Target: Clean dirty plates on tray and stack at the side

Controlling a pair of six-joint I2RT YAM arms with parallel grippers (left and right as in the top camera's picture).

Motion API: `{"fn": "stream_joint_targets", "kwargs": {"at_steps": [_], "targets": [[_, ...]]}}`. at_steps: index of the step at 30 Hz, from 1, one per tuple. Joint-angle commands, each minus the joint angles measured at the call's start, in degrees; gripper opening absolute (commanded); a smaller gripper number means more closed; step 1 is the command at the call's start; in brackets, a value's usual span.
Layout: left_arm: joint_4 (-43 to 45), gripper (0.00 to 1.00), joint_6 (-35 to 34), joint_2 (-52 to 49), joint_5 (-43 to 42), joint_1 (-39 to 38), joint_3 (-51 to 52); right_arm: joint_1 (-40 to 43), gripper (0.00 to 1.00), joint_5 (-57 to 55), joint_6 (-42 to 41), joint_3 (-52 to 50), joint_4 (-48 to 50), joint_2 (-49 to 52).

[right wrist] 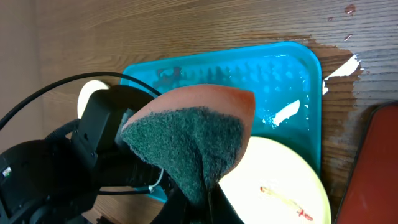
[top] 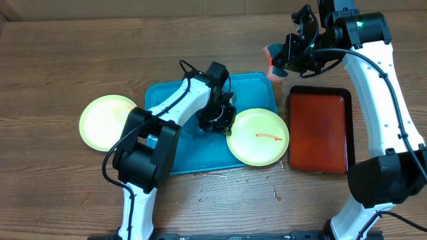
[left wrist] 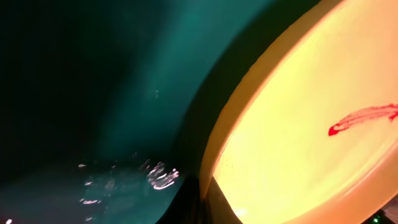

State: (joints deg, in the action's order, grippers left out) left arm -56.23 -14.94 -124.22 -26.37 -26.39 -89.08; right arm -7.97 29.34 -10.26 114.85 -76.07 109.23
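Dirty plate overhangs the tray's edge, plain from overhead and the right wrist.

Two yellow-green plates, one teal tray, one red tray, one sponge, two arms

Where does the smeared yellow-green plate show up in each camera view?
Overhead: smeared plate overlaps the teal tray at its lower-right corner.
Left wrist: plate fills the right half, close up.
Right wrist: plate at lower right, beside the sponge.
Shared landmark: the teal tray, visible in all three.
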Motion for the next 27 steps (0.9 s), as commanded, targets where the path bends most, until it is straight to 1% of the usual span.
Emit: {"fn": "stream_joint_targets", "kwargs": {"at_steps": [1,4,9,14,17,22,27], "targets": [[-1.1,0.04,2.2,-0.8,-2.7,3.0,-2.1,-0.1,0.04,0.0,0.2,0.3,0.3,-0.6],[-1.9,0.04,3.7,0.7,-1.4,5.7,-2.5,-0.3,0.04,0.0,0.2,0.3,0.3,-0.6],[-2.2,0.04,3.7,4.4,5.3,11.1,-2.5,-1.6,0.04,0.0,-0.8,0.3,1.3,0.1],[-3.1,0.04,3.5,5.8,13.6,13.3,-2.5,-6.1,0.04,-6.0,-7.2,0.3,4.1,3.2],[-3.7,0.04,1.7,5.8,17.7,13.3,-1.7,-10.0,0.04,-9.9,-10.9,0.3,6.5,6.0],[-3.5,0.04,0.5,5.8,19.3,13.4,-1.4,-15.5,0.04,-17.6,-18.3,0.3,9.9,11.8],[-3.8,0.04,0.6,5.8,19.3,13.7,-1.4,-17.8,0.04,-18.8,-20.1,0.3,9.6,17.5]]}}
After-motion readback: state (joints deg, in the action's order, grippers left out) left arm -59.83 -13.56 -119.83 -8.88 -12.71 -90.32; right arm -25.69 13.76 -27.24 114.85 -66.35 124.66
